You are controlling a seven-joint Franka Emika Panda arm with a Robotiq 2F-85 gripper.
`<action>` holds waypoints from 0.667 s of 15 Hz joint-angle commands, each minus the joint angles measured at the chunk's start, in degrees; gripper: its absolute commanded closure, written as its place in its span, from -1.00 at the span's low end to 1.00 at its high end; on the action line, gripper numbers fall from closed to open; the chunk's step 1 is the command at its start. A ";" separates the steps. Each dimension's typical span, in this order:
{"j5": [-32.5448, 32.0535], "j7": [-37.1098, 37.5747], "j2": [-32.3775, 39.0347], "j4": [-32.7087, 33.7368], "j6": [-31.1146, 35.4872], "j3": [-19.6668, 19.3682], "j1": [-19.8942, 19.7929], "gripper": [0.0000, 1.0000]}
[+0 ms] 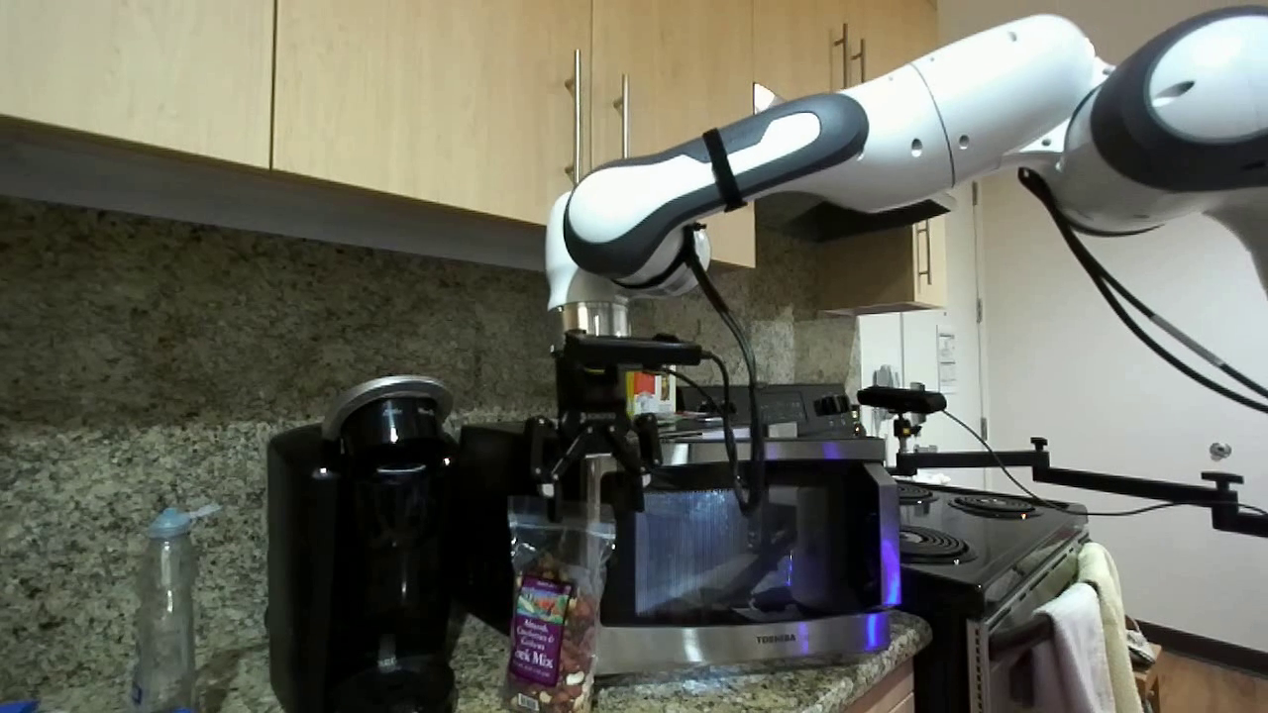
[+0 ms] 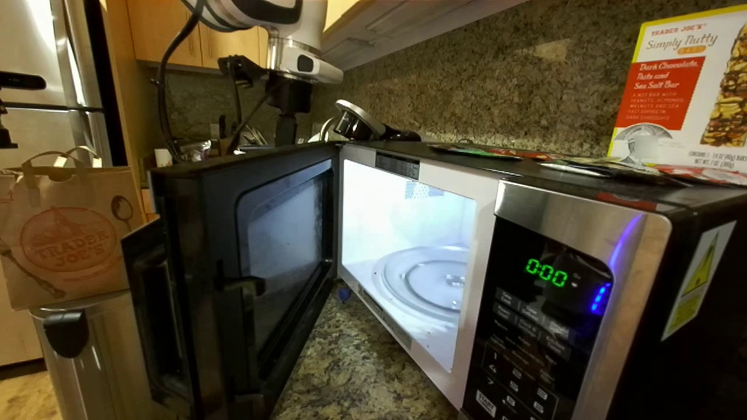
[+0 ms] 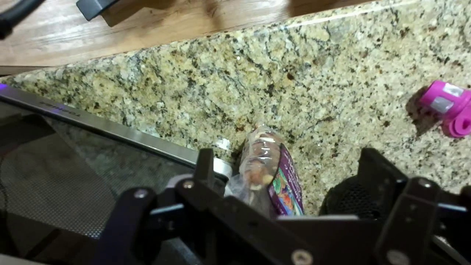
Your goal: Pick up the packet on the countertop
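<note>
Right below the jaws, the packet (image 1: 550,614) is showing "Almonds" and "…ek Mix", other print blurring on me. Just beside the jaws, the microwave door (image 1: 743,560) is wearing TOSHIBA. Well away from them, the control panel (image 2: 534,326) is glowing 0:00 above START, a box (image 2: 677,90) is shouting TRADER JOE'S Simply Nutty, a paper bag (image 2: 70,233) is repeating TRADER JOE'S lol, and a warning triangle (image 2: 701,271) is marking the microwave's side (image 2: 726,309).
</note>
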 commanded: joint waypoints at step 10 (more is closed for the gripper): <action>-1.74 11.13 5.88 4.52 0.36 -1.06 0.48 -1.00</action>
